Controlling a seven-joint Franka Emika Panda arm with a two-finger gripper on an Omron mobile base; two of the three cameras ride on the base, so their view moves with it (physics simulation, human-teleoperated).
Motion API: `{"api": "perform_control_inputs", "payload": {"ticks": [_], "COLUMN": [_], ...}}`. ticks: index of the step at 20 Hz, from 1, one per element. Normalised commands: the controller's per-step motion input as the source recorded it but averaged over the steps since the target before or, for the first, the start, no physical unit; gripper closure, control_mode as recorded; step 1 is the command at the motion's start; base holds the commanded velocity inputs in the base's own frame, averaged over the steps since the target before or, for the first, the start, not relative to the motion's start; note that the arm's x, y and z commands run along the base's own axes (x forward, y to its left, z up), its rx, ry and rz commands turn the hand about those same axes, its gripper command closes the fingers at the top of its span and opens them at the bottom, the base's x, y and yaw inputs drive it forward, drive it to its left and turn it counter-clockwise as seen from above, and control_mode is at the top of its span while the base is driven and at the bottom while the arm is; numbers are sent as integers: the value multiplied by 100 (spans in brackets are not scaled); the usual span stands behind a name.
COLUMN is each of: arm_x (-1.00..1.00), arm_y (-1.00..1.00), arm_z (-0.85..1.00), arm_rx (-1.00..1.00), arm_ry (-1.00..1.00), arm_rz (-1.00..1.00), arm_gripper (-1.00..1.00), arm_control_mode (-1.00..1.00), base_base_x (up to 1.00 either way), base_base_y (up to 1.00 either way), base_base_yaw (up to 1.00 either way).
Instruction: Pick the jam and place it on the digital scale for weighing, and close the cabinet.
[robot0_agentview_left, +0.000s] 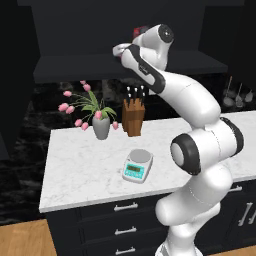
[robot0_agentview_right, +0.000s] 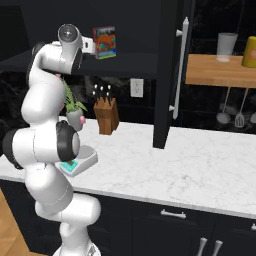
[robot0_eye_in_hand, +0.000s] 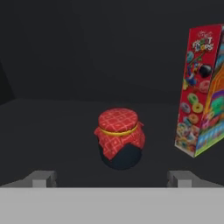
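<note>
the cabinet (robot0_agentview_right: 170, 75) is big and black, up on the wall, and its door with the long silver handle stands swung out, so it is not closed yet. under it is the white counter (robot0_agentview_left: 85, 165). the digital scale (robot0_agentview_left: 137, 166) sits on that counter, near the front edge, and its round grey plate has nothing on it. so nothing has been weighed yet. i think both jobs are still to do: the jar must go to the scale, and the door must be shut.

the arm reaches up into the cabinet. inside, on the dark shelf, stands a tall colourful box (robot0_eye_in_hand: 202, 92). the jam (robot0_eye_in_hand: 119, 138) is the little jar with the red cloth top, a bit to the side of the box and not touching it.

the gripper (robot0_eye_in_hand: 111, 178) is right in front of the jam. its two small tips are spread wide apart, wider than the jar. they hold nothing and touch nothing, and the jar sits a little past them.
</note>
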Motion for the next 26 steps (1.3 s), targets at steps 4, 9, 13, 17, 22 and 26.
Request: {"api": "perform_control_inputs", "payload": {"ticks": [4,9,13,17,22,26], "arm_x": [18,13,17,24,37,31], "arm_y": [3,1,0,0,6,9], "arm_z": [-3,-7,-7,-12,-8,-5], "arm_rx": [0,0,0,0,0,0], "arm_ry": [0,0,0,0,0,0], "arm_rz": [-6,-2,-1,0,0,0], "arm_gripper": [-100,-100,-100,-100,-100,-100], "arm_control_mode": [-100,-100,-100,-100,-100,-100], "base_base_x": [0,0,0,0,0,0], "base_base_y": [0,0,0,0,0,0], "base_base_yaw": [0,0,0,0,0,0]}}
